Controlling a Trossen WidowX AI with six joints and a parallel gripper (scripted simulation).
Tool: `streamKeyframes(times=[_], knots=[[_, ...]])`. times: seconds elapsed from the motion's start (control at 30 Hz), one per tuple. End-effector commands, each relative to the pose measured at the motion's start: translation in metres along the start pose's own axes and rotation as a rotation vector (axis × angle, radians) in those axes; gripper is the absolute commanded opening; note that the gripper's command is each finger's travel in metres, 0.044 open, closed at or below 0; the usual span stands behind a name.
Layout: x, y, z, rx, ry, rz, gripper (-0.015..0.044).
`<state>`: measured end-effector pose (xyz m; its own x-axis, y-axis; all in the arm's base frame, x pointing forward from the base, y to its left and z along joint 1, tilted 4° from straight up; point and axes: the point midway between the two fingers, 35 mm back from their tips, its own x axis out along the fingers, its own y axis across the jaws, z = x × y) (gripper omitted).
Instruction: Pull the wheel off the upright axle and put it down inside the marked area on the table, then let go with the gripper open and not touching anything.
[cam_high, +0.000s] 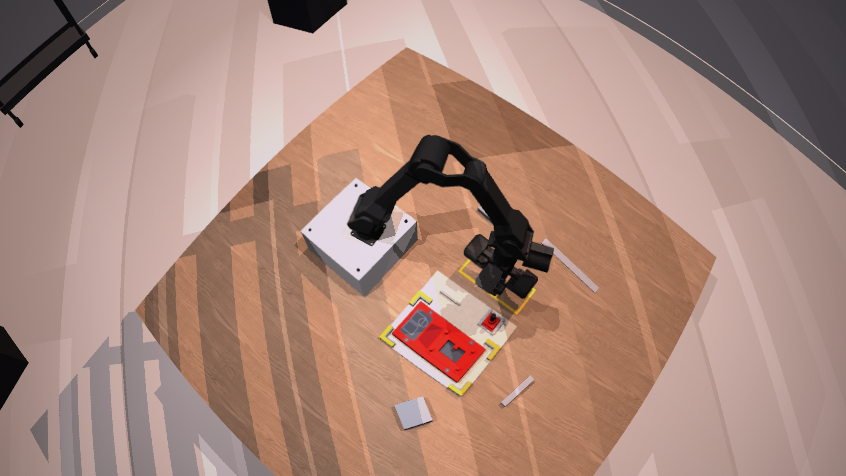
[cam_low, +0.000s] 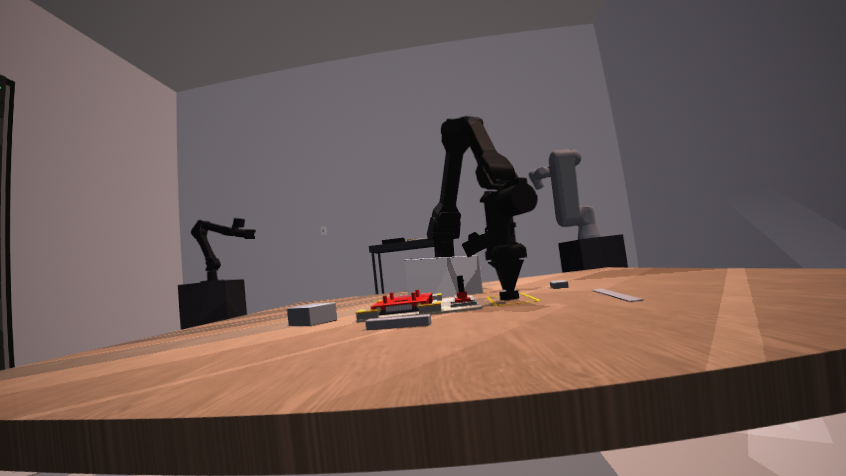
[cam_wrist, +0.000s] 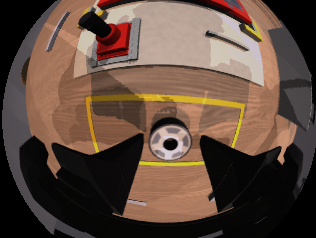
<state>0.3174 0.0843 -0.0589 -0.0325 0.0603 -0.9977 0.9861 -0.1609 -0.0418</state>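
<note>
The wheel (cam_low: 509, 296) (cam_wrist: 159, 151), with a black tyre and a pale spoked hub, lies flat on or very near the table. It is inside the yellow outline of the marked area (cam_high: 525, 301) (cam_wrist: 150, 163), close to the bottom line in the wrist view. My gripper (cam_low: 509, 289) (cam_wrist: 173, 139) points down over it. Its fingers stand apart on either side of the wheel, with a narrow gap at each side in the wrist view. In the top view the arm hides the wheel. The upright black axle (cam_high: 492, 318) (cam_low: 460, 284) (cam_wrist: 94, 25) stands bare on its red base.
A pale board (cam_high: 467, 304) (cam_wrist: 170, 50) beside the marked area carries the axle base and a red panel (cam_high: 434, 336) (cam_low: 405, 302). Grey bars (cam_high: 570, 266) (cam_high: 517, 390) and a grey block (cam_high: 412, 413) (cam_low: 311, 314) lie farther off. The white arm base (cam_high: 354, 230) stands behind.
</note>
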Motion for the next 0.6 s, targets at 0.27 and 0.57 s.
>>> streamKeyframes(times=[0.27,0.57], knots=[[-0.048,0.001,0.0,0.007,0.007,0.018,0.0326],[-0.084,-0.044,0.02,0.005,0.008,0.015,0.044]])
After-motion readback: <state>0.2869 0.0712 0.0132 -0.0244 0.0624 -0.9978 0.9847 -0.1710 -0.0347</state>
